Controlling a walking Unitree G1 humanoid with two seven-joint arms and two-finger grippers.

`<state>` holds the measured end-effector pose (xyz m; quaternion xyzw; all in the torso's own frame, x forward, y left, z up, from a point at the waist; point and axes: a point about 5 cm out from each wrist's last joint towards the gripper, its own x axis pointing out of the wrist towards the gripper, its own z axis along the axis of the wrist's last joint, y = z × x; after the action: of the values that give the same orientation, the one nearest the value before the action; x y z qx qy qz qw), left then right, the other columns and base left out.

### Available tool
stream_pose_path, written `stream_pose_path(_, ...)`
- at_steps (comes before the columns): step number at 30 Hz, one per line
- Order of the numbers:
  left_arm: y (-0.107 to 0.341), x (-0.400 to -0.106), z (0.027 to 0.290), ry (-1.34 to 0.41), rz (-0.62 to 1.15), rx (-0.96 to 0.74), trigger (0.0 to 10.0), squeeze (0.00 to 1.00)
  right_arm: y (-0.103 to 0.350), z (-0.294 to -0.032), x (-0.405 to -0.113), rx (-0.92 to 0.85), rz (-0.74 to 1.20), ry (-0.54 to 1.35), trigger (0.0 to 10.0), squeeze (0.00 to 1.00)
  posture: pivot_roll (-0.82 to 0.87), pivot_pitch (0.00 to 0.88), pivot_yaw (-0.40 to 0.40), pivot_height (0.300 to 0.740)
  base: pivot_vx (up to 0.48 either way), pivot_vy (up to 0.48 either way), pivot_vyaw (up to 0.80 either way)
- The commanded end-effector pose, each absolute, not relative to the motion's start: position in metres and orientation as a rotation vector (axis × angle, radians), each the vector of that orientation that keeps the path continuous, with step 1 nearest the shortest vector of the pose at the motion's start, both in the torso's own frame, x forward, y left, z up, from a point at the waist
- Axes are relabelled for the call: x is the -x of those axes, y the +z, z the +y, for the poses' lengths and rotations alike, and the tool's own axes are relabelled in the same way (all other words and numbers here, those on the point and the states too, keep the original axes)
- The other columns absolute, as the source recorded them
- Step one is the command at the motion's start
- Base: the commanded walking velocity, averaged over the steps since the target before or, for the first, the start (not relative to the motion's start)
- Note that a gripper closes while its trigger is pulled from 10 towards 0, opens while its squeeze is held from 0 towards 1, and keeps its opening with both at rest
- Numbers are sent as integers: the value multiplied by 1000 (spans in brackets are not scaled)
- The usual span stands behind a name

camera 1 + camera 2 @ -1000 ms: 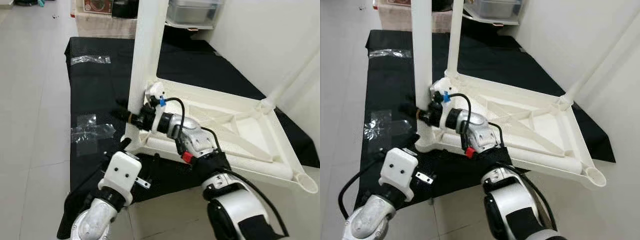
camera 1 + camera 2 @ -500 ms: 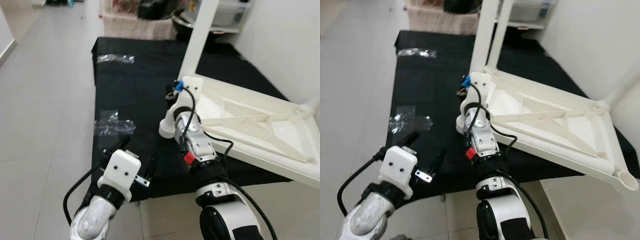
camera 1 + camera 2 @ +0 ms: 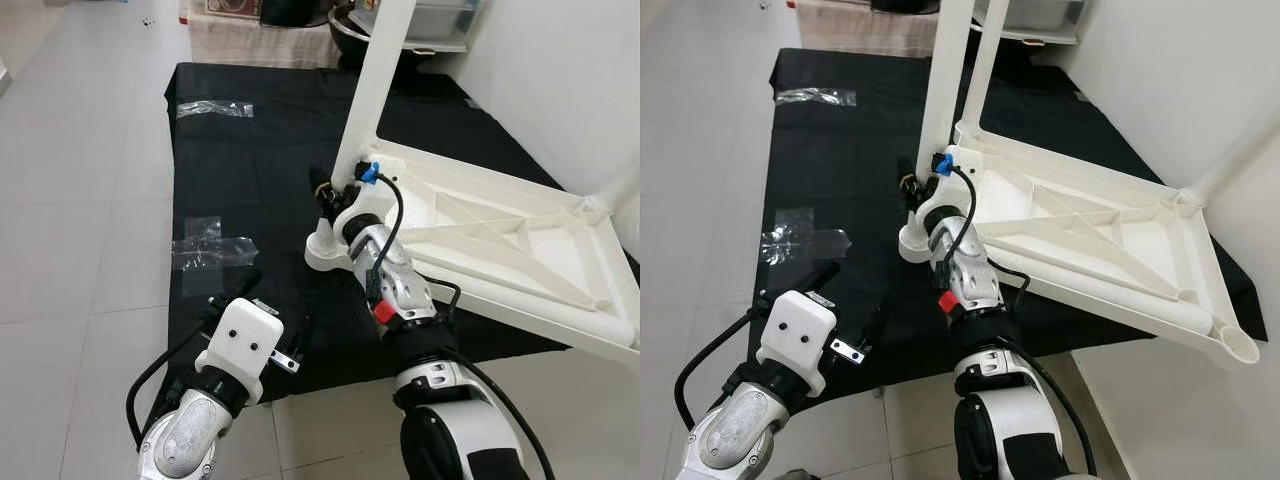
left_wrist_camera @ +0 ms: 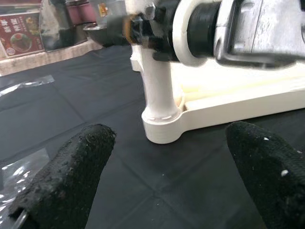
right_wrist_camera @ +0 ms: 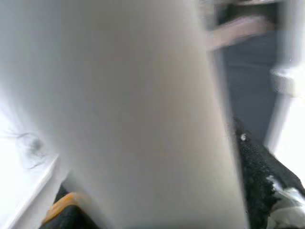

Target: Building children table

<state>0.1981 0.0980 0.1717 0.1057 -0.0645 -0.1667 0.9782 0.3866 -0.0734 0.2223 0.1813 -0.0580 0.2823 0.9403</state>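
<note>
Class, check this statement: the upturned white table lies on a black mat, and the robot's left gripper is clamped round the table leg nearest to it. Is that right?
Not quite. The right gripper, not the left, is shut on the table leg, as the left eye view shows. The left gripper hangs open above the black mat, apart from the leg. The upturned white table does lie on that mat.

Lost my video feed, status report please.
Right hand clamped on table leg well above its socket. Left hand open, low over black mat. Tabletop upside down. Nothing blocking.

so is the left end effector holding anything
No, the left end effector is open over the black mat, its fingers apart with nothing between them.
</note>
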Motion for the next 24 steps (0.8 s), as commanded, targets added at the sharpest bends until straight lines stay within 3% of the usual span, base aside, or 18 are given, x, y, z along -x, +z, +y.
stream_pose_path(1, 166, -197, 97, -340, -111, -219, 10000, 0, 235, -69, -383, -381, -146, 782, 10000, 0, 120, 73, -161, 740, 0, 0, 0)
stream_pose_path(3, 165, -197, 96, -343, -113, -220, 10000, 0, 236, -67, -375, -305, -120, 1006, 10000, 0, 123, 64, -163, 740, 0, 0, 0)
stream_pose_path(7, 166, -196, 96, -344, -114, -217, 10000, 0, 235, -66, -371, -262, -104, 1108, 10000, 0, 124, 61, -164, 740, 0, 0, 0)
stream_pose_path(10, 166, -195, 91, -363, -121, -221, 10000, 0, 222, -55, -354, -77, -5, 1475, 10000, 0, 138, 64, -177, 740, 0, 0, 0)
stream_pose_path(15, 168, -195, 90, -366, -126, -227, 10000, 0, 219, -46, -354, -29, 15, 1531, 10000, 0, 150, 62, -185, 740, 0, 0, 0)
stream_pose_path(16, 168, -194, 90, -364, -127, -227, 10000, 0, 222, -40, -357, -31, 7, 1517, 8196, 0, 152, 60, -186, 740, 0, 0, 0)
stream_pose_path(19, 168, -194, 90, -362, -128, -228, 10000, 0, 224, -36, -358, -31, 1, 1509, 8196, 0, 150, 61, -186, 740, 0, 0, 0)
stream_pose_path(20, 168, -194, 90, -362, -128, -227, 10000, 0, 227, -33, -362, -41, -10, 1463, 0, 0, 150, 61, -186, 740, 0, 0, 0)
stream_pose_path(23, 167, -193, 89, -367, -127, -230, 10000, 0, 230, -32, -369, -55, -38, 1348, 0, 0, 148, 62, -187, 740, 0, 0, 0)
stream_pose_path(24, 166, -193, 89, -369, -125, -229, 10000, 0, 230, -34, -375, -64, -50, 1230, 0, 0, 146, 61, -183, 740, 0, 0, 0)
